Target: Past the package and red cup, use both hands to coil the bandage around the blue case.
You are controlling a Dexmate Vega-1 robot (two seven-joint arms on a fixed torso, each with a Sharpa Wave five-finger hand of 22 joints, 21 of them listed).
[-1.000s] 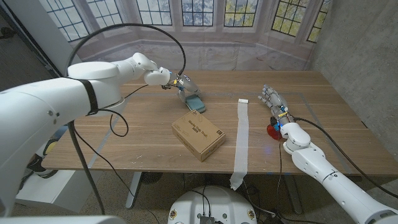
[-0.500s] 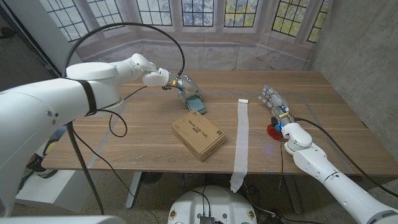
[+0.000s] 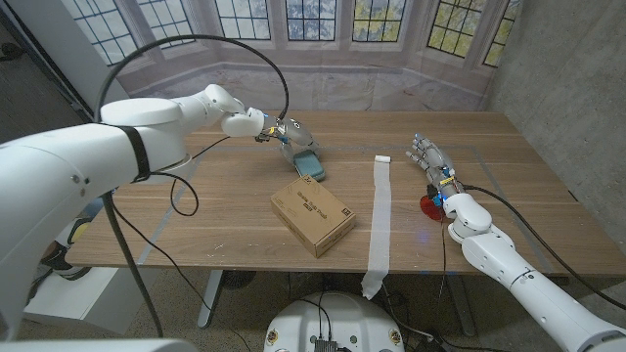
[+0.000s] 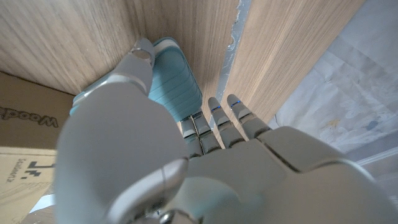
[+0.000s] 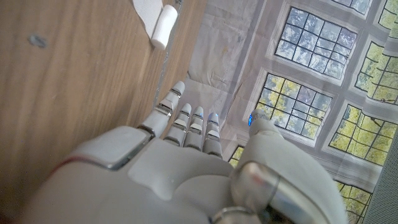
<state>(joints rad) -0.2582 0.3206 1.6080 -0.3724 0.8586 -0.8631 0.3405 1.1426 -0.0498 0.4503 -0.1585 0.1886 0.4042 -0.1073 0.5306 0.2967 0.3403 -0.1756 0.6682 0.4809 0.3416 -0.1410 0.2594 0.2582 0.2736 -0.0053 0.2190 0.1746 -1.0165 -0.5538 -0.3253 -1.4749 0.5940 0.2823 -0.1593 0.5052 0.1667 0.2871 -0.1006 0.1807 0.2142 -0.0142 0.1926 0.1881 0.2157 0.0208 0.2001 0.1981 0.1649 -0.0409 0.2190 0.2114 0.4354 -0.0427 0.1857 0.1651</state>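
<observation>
While the robot stood at the long wooden table, its left hand was at the far side, fingers wrapped down over the ribbed blue plastic case. From the left wrist camera the thumb lay against one side of the case and the other fingers reached past its other side, so the hand gripped it against the tabletop. Just in front of the case, nearer the robot, sat the flat brown cardboard package, turned at an angle. To its right the white cloth bandage lay unrolled in a long strip, its small rolled end at the far end and its near end hanging over the table's front edge. Further right, the right hand stood with fingers straight and apart, holding nothing; the wrist camera showed its fingers pointing past the bandage roll. A red cup showed just beside that wrist, mostly hidden by it.
</observation>
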